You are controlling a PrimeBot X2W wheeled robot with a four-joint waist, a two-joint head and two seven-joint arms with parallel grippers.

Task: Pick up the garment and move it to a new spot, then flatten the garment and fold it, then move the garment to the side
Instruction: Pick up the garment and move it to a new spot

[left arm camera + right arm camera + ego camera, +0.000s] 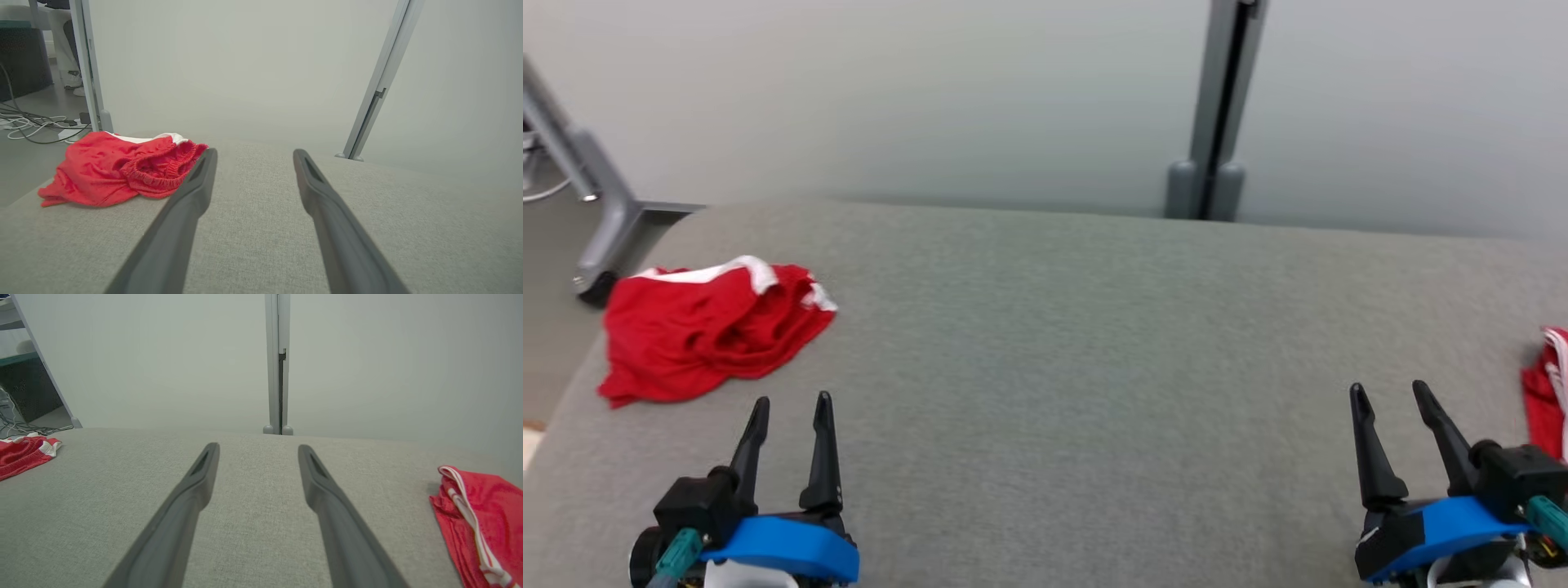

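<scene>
Garment [703, 327] just beyond L claw [792, 398]

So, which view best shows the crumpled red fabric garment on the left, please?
Left wrist view: the crumpled red garment lies whole and near, elastic waistband clear. Head view shows it whole but smaller; right wrist view catches an edge.

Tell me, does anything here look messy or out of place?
The red garment lies crumpled in a heap close to the table's left edge. A second red garment lies at the right edge. Nothing looks spilled or damaged.
</scene>
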